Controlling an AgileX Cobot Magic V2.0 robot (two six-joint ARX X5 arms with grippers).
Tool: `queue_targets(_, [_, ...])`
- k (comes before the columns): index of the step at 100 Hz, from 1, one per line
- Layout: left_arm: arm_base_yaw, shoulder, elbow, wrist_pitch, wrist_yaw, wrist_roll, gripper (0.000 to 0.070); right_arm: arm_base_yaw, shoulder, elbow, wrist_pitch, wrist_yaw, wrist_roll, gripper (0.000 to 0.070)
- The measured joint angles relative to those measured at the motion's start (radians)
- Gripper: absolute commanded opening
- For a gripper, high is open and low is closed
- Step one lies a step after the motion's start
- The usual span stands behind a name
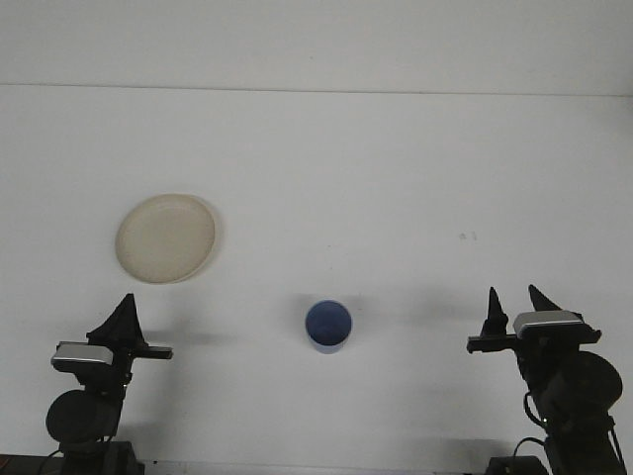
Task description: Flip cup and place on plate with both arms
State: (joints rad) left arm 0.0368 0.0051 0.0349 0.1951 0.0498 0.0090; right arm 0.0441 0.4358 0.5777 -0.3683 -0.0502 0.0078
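Observation:
A small blue cup [327, 326] stands on the white table near the front, about midway between the two arms. From above I cannot tell whether its mouth or its base faces up. A round cream plate [165, 237] lies flat to the left, further back, with nothing on it. My left gripper [128, 302] rests low at the front left, below the plate, its fingers together in a single point and holding nothing. At the front right, my right gripper [515, 303] is open, its two fingertips apart, well right of the cup.
The white table [396, 198] stretches back to a pale wall edge at the top. A faint small mark [467, 236] shows on the surface at the right. Both arm bases stand at the front corners.

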Motion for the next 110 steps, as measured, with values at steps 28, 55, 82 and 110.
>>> queue_targets(28, [0.0,0.023,0.158,-0.143,0.0,-0.05,0.0011,0.0,0.0,0.0,0.003,0.0,0.0,0.0415])
queue_targets(55, [0.0,0.217,0.473,-0.435,0.0,-0.076,0.0011,0.0,0.0,0.0,0.012,0.0,0.0,0.0415])
queue_targets(82, [0.0,0.459,0.792,-0.724,0.0,-0.078,0.0011,0.0,0.0,0.0,0.012,0.0,0.0,0.0415])
queue_targets(110, [0.0,0.673,0.976,-0.979,0.0,-0.05,0.0011,0.0,0.0,0.0,0.012,0.0,0.0,0.0415])
